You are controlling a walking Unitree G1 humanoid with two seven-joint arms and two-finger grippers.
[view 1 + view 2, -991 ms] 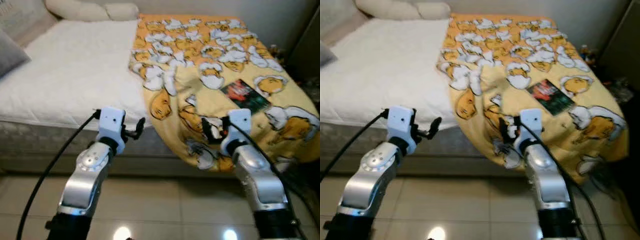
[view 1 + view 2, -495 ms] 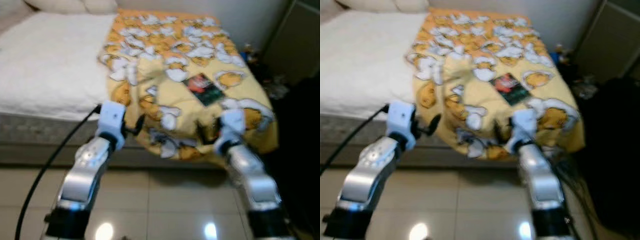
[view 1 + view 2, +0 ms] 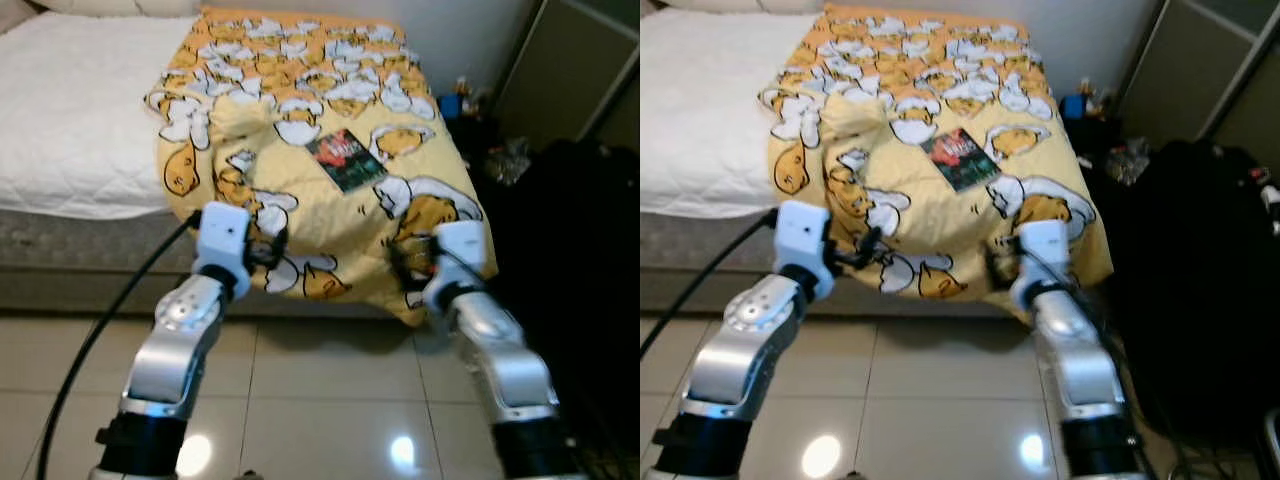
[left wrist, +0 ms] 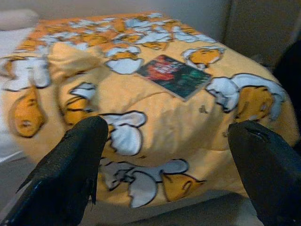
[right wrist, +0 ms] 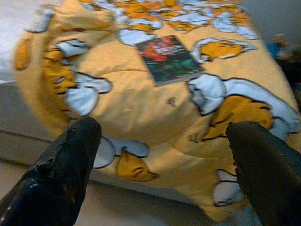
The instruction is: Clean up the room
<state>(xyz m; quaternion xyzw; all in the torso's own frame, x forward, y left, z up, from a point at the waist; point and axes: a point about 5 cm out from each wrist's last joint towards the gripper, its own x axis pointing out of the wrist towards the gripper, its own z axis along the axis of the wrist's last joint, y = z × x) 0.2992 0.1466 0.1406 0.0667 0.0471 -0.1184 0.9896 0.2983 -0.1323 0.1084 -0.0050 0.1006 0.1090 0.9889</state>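
A yellow blanket (image 3: 290,120) printed with egg figures covers the right half of the bed and hangs over its foot edge. A dark red and green book (image 3: 345,160) lies flat on the blanket, a little beyond both grippers. My left gripper (image 3: 270,245) is raised in front of the blanket's hanging edge, left of the book. My right gripper (image 3: 405,265) is held up near the blanket's lower right corner. In the wrist views the book (image 4: 174,75) (image 5: 169,59) shows between widely spread black fingers (image 4: 70,169) (image 5: 61,174). Both grippers are open and hold nothing.
The white mattress (image 3: 70,110) takes up the bed's left half. Dark bags and clutter (image 3: 580,230) stand right of the bed, in front of a cabinet door (image 3: 570,70). Small items (image 3: 465,100) lie by the far wall. Glossy floor tiles (image 3: 330,400) lie under my arms.
The camera has swung to the right, so the bed slid left in view and the dark clutter came in. The book now sits nearer the centre. Both arms have moved right with the camera.
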